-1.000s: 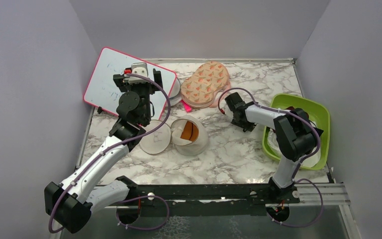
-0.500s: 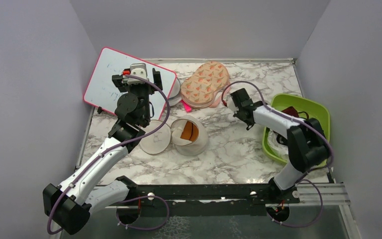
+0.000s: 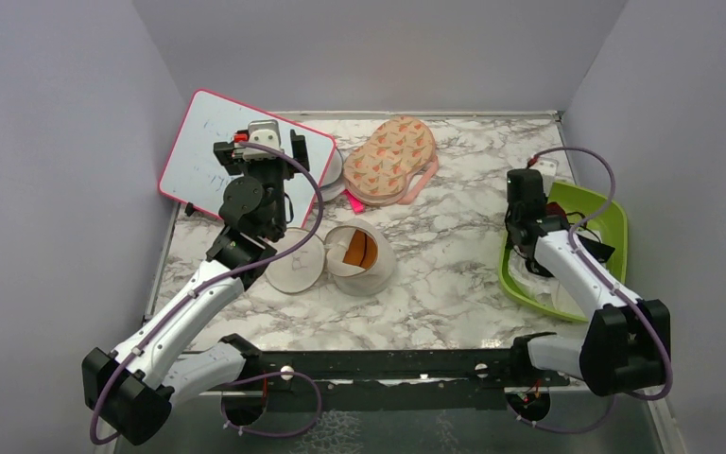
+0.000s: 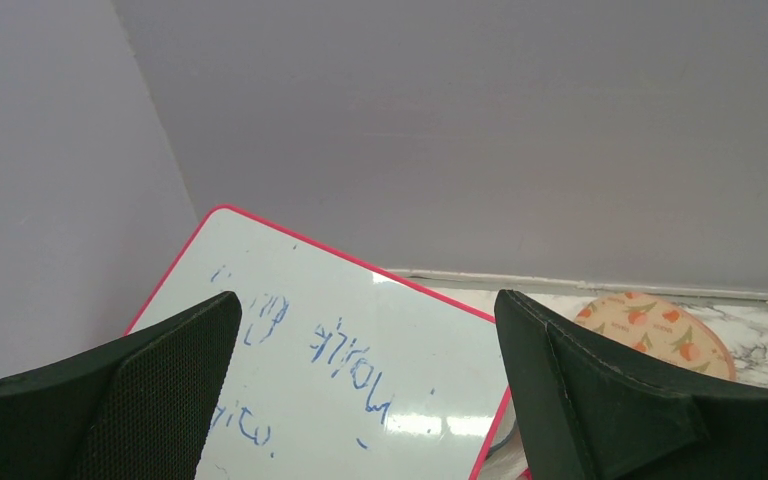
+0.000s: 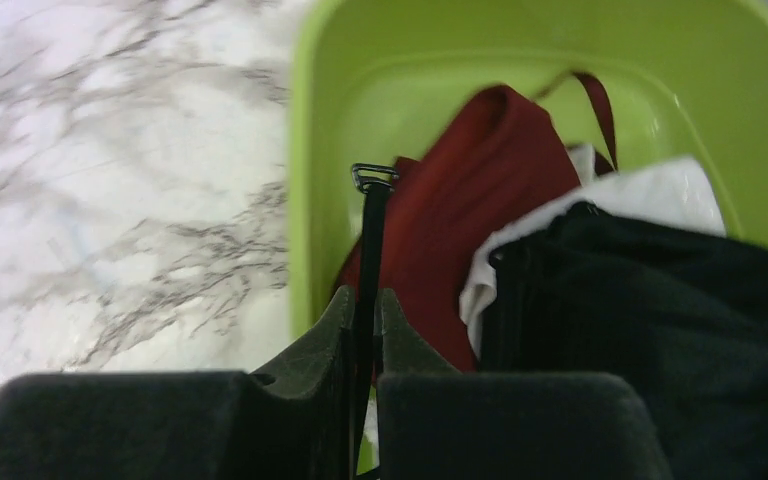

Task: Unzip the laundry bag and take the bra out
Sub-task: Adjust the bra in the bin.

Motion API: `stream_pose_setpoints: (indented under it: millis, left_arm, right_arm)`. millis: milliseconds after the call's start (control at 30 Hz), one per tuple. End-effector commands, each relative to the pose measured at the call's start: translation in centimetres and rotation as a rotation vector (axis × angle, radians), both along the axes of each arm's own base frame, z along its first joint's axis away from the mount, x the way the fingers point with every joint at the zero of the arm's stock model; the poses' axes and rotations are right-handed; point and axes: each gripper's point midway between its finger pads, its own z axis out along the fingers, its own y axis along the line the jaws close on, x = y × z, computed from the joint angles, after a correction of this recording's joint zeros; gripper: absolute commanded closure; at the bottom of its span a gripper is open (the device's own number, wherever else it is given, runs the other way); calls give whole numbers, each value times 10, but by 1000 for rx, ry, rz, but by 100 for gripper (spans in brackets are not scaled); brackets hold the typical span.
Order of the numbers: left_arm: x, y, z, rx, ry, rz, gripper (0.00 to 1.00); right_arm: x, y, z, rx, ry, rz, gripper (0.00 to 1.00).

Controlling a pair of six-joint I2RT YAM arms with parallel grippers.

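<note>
The laundry bag (image 3: 374, 270), a round white mesh pod, stands open at the table's middle. Its flat lid (image 3: 295, 265) lies flipped to the left. The orange-brown bra (image 3: 359, 250) lies inside the pod. My left gripper (image 3: 261, 144) is open and empty, raised over the whiteboard behind the pod; its wrist view (image 4: 367, 305) shows neither pod nor bra. My right gripper (image 3: 527, 203) hangs over the left rim of the green bin, far right of the pod. In its wrist view it (image 5: 363, 300) is shut on a thin black strap (image 5: 370, 215) ending in a metal ring.
A red-framed whiteboard (image 3: 203, 151) (image 4: 340, 380) leans at the back left. A peach patterned case (image 3: 392, 156) (image 4: 660, 320) lies behind the pod. The green bin (image 3: 605, 213) (image 5: 305, 200) holds a dark red cloth (image 5: 480, 180), a white cloth (image 5: 650, 195) and a black cloth (image 5: 660, 320).
My right arm has swung from the table's middle to the right and now hangs over the green bin. The left arm, pod and bra have not moved.
</note>
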Motion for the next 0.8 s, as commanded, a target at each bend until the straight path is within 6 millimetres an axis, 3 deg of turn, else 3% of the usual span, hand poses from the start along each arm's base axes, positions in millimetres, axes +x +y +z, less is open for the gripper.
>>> stream_pose_setpoints:
  millis: [0, 200, 333, 400, 567, 767]
  left_arm:
    - [0, -1, 3, -12, -18, 0, 7]
    - [-1, 1, 4, -12, -20, 8, 7]
    - [-1, 1, 4, -10, -20, 8, 7]
    - [-1, 1, 4, -9, -18, 11, 7]
    - [-1, 2, 5, -10, -21, 10, 7]
    - [-1, 1, 5, -11, -21, 9, 7]
  right_arm:
    - [-20, -35, -15, 247, -141, -373, 99]
    - [-37, -54, -45, 393, -146, -513, 99]
    - [-47, -60, -53, 398, -137, -564, 77]
    - [-45, -61, -44, 377, -156, -529, 64]
    - [-38, -61, -3, 350, -230, -438, 43]
    - [-26, -44, 49, 389, -321, -279, 18]
